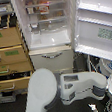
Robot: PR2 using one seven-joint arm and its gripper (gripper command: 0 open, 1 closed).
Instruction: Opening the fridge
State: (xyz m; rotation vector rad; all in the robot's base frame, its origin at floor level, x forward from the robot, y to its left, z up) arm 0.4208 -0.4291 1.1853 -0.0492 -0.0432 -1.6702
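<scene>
The fridge [50, 40] stands tall and white in the middle of the exterior view. Its large upper door [96, 24] is swung wide open toward the exterior view's right and shows its inner racks and a green label. White shelves [46, 15] inside hold several food items. Below, a lower drawer with a curved silver handle [52, 56] is closed. The robot's white arm [83, 85] lies low in front of the fridge, apart from the door. No fingers of its gripper show in this frame.
A tan wooden drawer cabinet [9, 52] stands on the exterior view's left, with one low drawer pulled partly out. A large rounded white robot part [39, 97] fills the lower middle. A blue and white object [109, 65] sits under the open door.
</scene>
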